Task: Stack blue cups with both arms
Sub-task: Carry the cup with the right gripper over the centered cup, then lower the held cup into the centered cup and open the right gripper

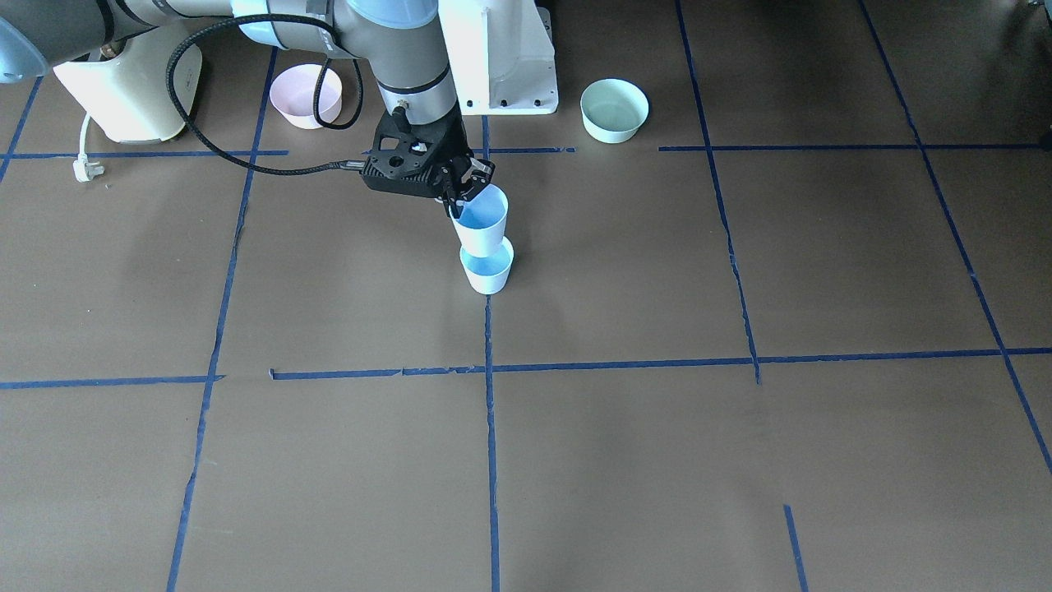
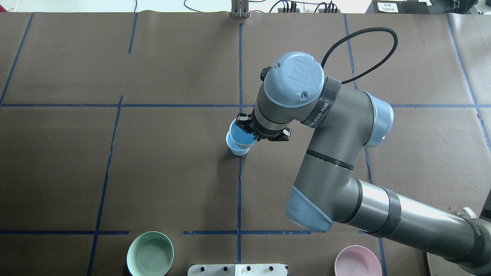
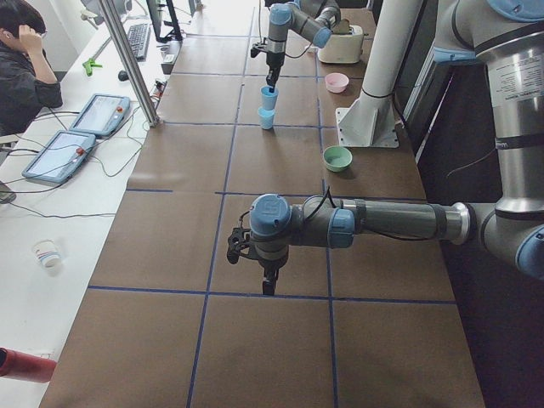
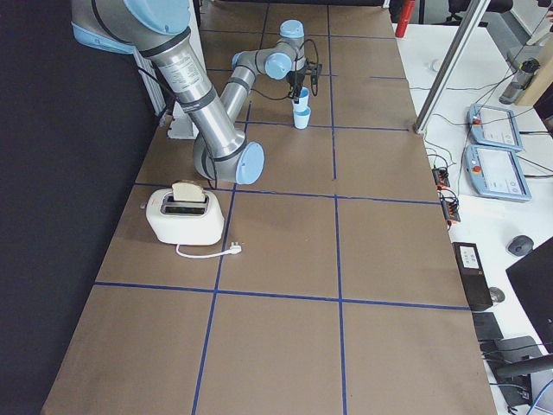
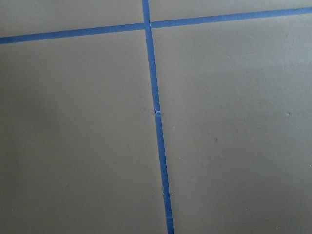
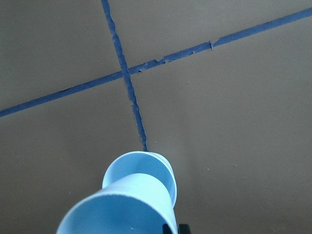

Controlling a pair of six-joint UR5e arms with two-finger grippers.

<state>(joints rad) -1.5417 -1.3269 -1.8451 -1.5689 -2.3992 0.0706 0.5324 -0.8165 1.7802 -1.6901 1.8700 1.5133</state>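
My right gripper (image 1: 460, 196) is shut on the rim of the upper blue cup (image 1: 482, 220) and holds it tilted over the lower blue cup (image 1: 487, 267), which stands on the table on a tape line. The upper cup's base sits at the lower cup's mouth; how deep it sits I cannot tell. Both show in the overhead view, upper cup (image 2: 239, 134) and lower cup (image 2: 237, 150), and in the right wrist view, upper (image 6: 117, 209) and lower (image 6: 139, 165). My left gripper (image 3: 268, 287) hangs over bare table far from the cups; whether it is open or shut I cannot tell.
A pink bowl (image 1: 306, 95) and a mint-green bowl (image 1: 614, 109) flank the white pedestal (image 1: 501, 57). A toaster (image 1: 131, 82) with its cord stands near the pink bowl. An operator (image 3: 21, 68) sits at the table's far side.
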